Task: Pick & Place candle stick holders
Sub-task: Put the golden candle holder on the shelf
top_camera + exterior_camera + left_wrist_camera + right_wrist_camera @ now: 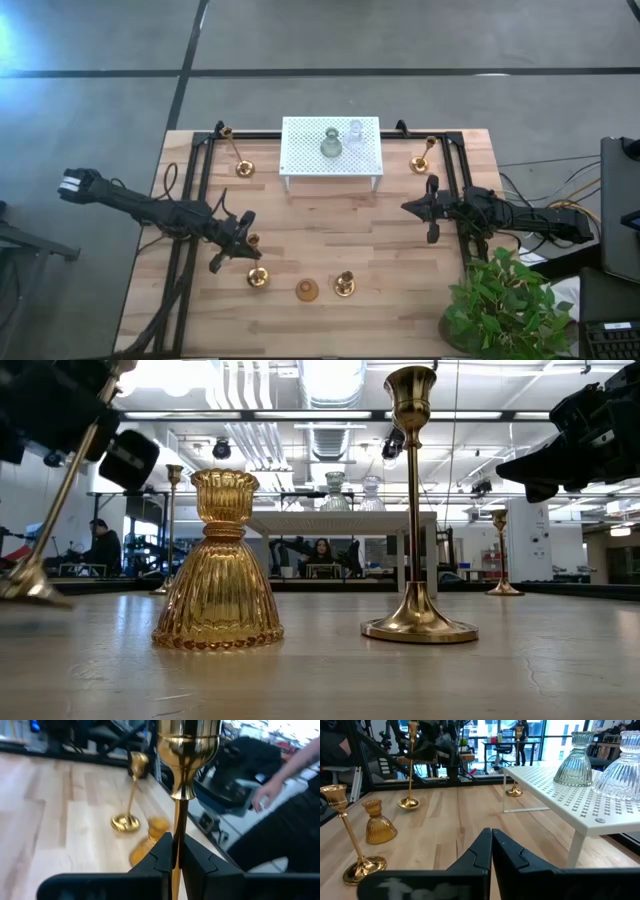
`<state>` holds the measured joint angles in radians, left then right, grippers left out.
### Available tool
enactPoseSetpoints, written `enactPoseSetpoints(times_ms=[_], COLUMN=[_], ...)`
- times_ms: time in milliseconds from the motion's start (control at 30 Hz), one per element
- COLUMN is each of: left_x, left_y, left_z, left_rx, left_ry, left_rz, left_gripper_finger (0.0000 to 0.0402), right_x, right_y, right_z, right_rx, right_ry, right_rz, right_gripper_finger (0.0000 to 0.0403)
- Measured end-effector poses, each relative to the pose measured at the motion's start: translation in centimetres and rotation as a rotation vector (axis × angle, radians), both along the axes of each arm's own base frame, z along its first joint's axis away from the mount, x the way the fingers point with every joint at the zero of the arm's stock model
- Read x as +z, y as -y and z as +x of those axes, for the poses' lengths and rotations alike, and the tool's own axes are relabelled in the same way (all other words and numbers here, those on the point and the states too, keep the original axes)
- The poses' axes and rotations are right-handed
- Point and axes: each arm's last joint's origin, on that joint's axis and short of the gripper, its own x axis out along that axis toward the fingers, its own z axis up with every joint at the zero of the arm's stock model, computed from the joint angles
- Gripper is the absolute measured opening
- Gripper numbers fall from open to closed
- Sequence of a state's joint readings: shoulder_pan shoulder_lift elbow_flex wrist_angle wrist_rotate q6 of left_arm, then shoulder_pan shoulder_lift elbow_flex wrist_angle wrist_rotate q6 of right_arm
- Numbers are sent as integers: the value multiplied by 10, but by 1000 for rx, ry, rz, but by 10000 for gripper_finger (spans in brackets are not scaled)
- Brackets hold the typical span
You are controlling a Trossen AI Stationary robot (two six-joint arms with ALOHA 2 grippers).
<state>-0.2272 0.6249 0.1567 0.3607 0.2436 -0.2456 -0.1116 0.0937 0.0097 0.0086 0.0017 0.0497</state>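
Candlestick holders are spread over the wooden table (pixel 330 240), and I list the scene from largest item down. The white perforated rack (pixel 331 148) stands at the far middle and already carries a grey-green glass holder (pixel 331 144) and a clear glass holder (pixel 355 132). Two tall brass sticks flank it, one at the far left (pixel 240 155) and one at the far right (pixel 424 155). Near the front edge, an amber glass holder (pixel 307 290) sits between brass sticks at (pixel 258 277) and (pixel 344 284). My left gripper (pixel 236 240) is over the front-left stick; in the left wrist view its fingers are clamped on the thin brass stem (pixel 176 845). I judge the grasp step complete, the lift begun and the carry to be next. That move calls for keeping the stick upright and clear of the amber holder just beside it. My right gripper (pixel 430 212) waits with fingers together beyond the rack's right end, holding nothing.
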Motion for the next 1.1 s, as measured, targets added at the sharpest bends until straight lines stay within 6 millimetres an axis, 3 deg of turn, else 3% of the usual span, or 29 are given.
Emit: enactPoseSetpoints(times_ms=[233, 467, 667, 833, 1100], left_x=[46, 107, 149, 168, 178], left_y=[-3, -9, -14, -26, -59], left_z=[9, 12, 24, 39, 58], left_rx=[172, 375, 523, 646, 793], left_ry=[10, 63, 118, 116, 70], left_rz=[45, 199, 339, 418, 427], left_gripper_finger=[22, 22, 22, 22, 22], right_x=[0, 0, 0, 0, 0], right_y=[0, 0, 0, 0, 0], right_z=[0, 0, 0, 0, 0], right_rx=[0, -1, 0, 0, 0], right_ry=[0, 0, 0, 0, 0], right_rz=[0, 1, 0, 0, 0], right_gripper_finger=[9, 8, 8, 9, 9])
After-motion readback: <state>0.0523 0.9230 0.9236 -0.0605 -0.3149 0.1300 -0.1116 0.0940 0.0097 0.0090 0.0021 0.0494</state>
